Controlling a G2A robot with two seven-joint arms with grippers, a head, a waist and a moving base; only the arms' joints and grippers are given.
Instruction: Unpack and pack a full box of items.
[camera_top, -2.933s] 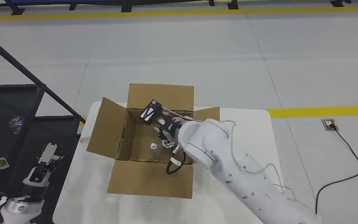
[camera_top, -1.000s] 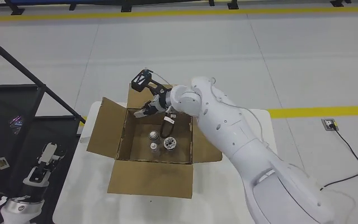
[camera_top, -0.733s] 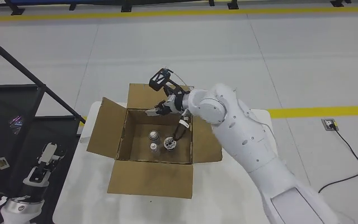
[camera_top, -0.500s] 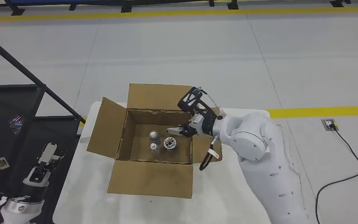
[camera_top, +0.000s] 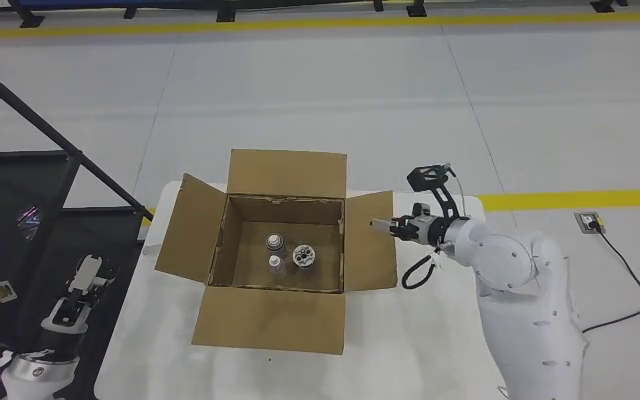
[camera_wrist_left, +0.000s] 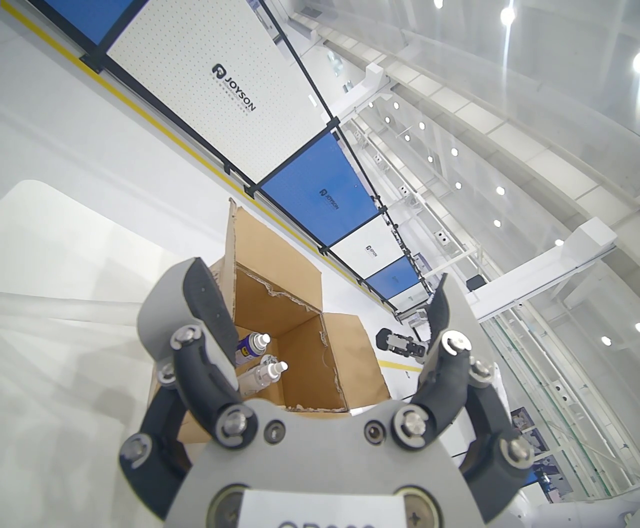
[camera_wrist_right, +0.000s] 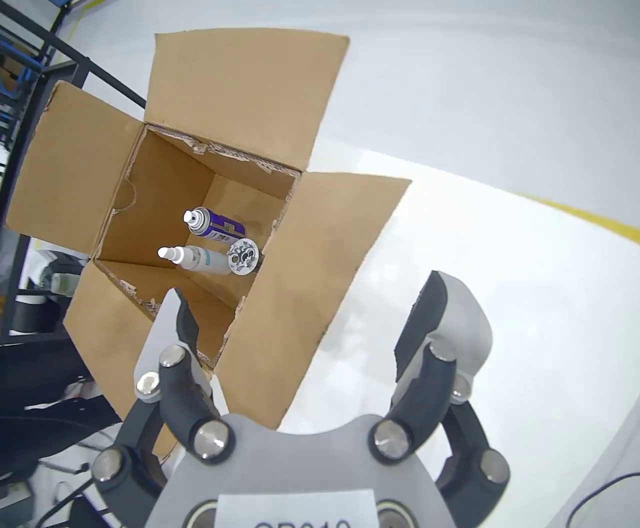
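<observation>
White surface carried the open box (camera_top: 270, 322) with three items (camera_top: 303, 257) standing inside; the right tool (camera_top: 385, 225), wide and empty beside a side flap (camera_top: 368, 255), likely needed to close on that flap, while the left tool (camera_wrist_left: 320, 285) hung wide.

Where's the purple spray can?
In the right wrist view, the purple spray can is inside the open cardboard box, on its bottom, next to the white spray bottle.
</observation>
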